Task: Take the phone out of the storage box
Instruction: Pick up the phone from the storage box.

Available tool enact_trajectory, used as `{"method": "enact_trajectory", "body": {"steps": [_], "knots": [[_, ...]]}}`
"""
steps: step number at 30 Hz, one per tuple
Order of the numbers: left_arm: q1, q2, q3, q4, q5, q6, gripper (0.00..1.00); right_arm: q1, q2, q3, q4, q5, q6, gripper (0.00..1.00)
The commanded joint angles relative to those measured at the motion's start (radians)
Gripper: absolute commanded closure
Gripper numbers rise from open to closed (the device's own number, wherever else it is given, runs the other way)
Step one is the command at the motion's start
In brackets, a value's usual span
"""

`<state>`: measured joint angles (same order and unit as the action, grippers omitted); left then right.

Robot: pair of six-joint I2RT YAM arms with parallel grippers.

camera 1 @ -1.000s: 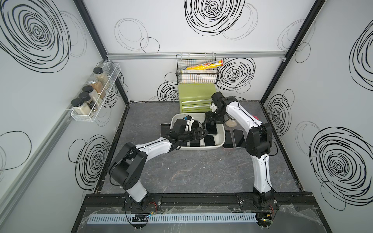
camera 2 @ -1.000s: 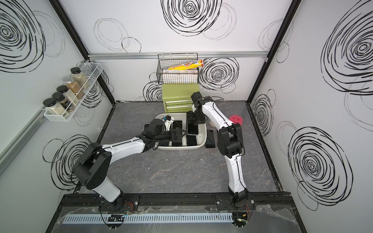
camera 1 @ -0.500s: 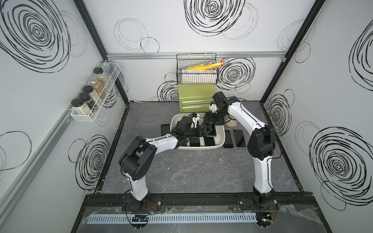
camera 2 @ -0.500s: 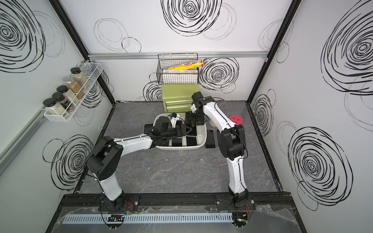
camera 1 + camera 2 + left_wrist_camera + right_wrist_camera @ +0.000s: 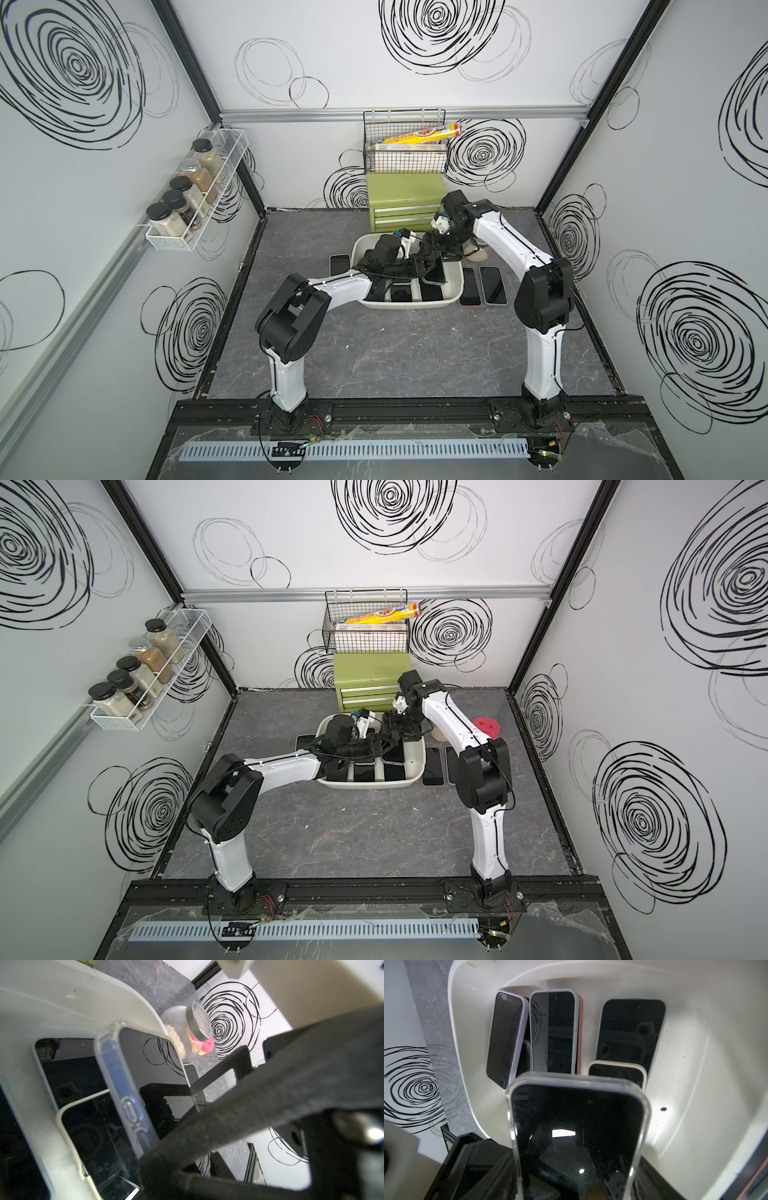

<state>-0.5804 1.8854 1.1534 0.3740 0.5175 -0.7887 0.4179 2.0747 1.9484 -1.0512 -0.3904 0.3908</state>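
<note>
1. Grey marbled surface inside a white-walled cell. Black swirls are drawn on the walls and black posts stand in the corners.
2. Left wall: wire rack of spice jars. Back wall: wire basket with a yellow tube on top. Green drawer chest sits on the surface under it.
3. Storage box sits mid-surface, just in front of the chest. Several other phones lie in it, some on top of others, among them a lilac case, a grey-green case and a cream case.
4. Clear-cased phone is in the box's right half, tilted up off the floor.
5. Right hand holds that phone by its lower end.
6. Left hand is in the box right beside it. One finger crosses in front of the phone's lower end. Can't tell whether it grips.
7. Left arm lies over the box's left rim and hides part of the inside in both top views.
8. Outside the box: one phone flat just left, two side by side just right. A jar stands upright behind those. A red round thing lies nearer the right wall.
</note>
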Motion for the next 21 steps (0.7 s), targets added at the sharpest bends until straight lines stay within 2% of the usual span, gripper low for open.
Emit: {"method": "enact_trajectory", "body": {"steps": [1,4,7,9,14,16,21], "knots": [[-0.001,0.008,0.033,0.065,0.026,0.005,0.70,0.009,-0.044,-0.005,0.007,-0.055,0.000,0.80],[0.000,-0.004,0.026,0.064,0.031,0.011,0.77,0.009,-0.041,-0.004,0.008,-0.061,0.000,0.78],[0.012,-0.022,0.014,0.079,0.056,-0.001,0.81,0.009,-0.042,0.001,0.014,-0.048,0.002,0.55],[0.025,-0.040,-0.003,0.105,0.078,-0.022,0.89,0.008,-0.042,0.011,0.021,-0.053,0.006,0.47],[0.068,-0.114,-0.051,0.135,0.118,-0.070,0.94,-0.002,-0.026,0.069,0.028,-0.049,0.026,0.26],[0.092,-0.158,-0.086,0.162,0.134,-0.094,0.95,-0.009,-0.024,0.091,0.034,-0.057,0.028,0.22],[0.129,-0.218,-0.119,0.161,0.179,-0.098,0.98,-0.018,0.001,0.111,0.081,-0.128,0.056,0.18]]}}
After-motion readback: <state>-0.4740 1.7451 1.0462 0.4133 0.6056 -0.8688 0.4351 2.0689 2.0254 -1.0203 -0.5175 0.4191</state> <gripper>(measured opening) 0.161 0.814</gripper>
